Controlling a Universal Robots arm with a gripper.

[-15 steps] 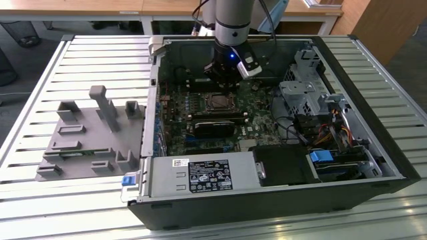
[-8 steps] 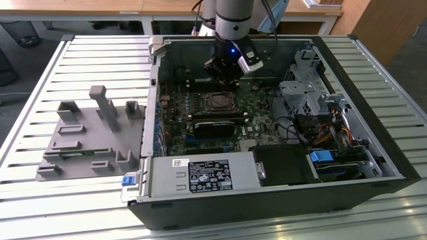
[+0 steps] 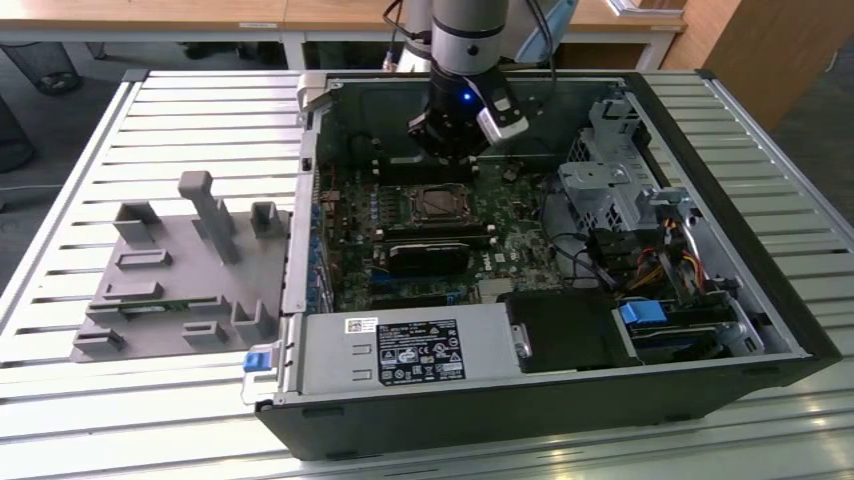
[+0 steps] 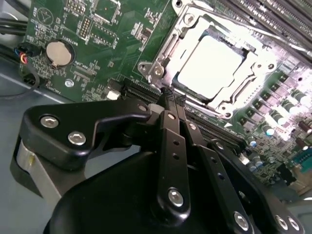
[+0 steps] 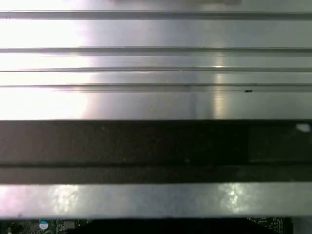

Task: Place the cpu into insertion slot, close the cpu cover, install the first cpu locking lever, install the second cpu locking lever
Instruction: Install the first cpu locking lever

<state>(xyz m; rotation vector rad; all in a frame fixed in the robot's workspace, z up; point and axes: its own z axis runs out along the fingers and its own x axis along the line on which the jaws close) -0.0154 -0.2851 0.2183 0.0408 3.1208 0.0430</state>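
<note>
Your black two-fingered gripper (image 4: 168, 100) is pinched closed on nothing just beside the silver-framed insertion slot (image 4: 214, 63), where the square silver-grey cpu (image 4: 209, 66) sits under its thin metal cpu cover (image 4: 168, 46) — you look to be on the locking levers, which calls for a careful hooking push.
</note>
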